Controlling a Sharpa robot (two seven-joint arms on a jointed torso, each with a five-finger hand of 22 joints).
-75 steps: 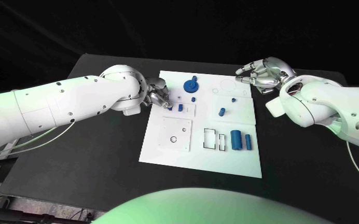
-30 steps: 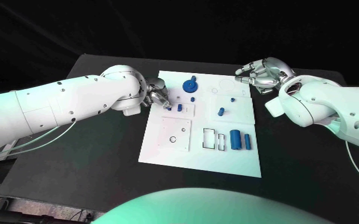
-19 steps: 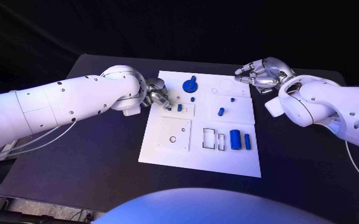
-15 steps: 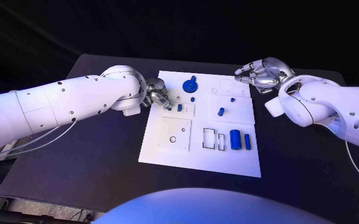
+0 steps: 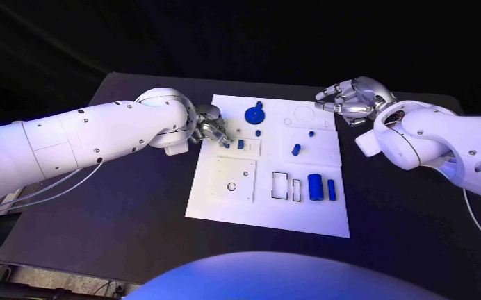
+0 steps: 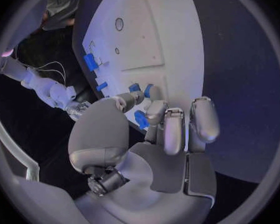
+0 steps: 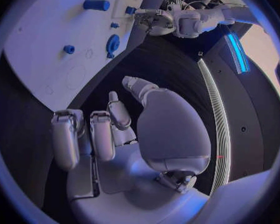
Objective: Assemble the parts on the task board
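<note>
The white task board lies in the middle of the black table. My left hand hovers at the board's left edge, thumb and a finger just over a small blue part that stands in a small square plate; a second small part stands beside it. In the left wrist view the fingertips are near these blue parts. My right hand hovers at the board's far right corner, fingers curled in on nothing. A blue gear-like part, a peg and two blue cylinders sit on the board.
Empty outlined slots and a round hole mark the board's near half. The right wrist view shows the board with the gear-like part. Bare black table surrounds the board.
</note>
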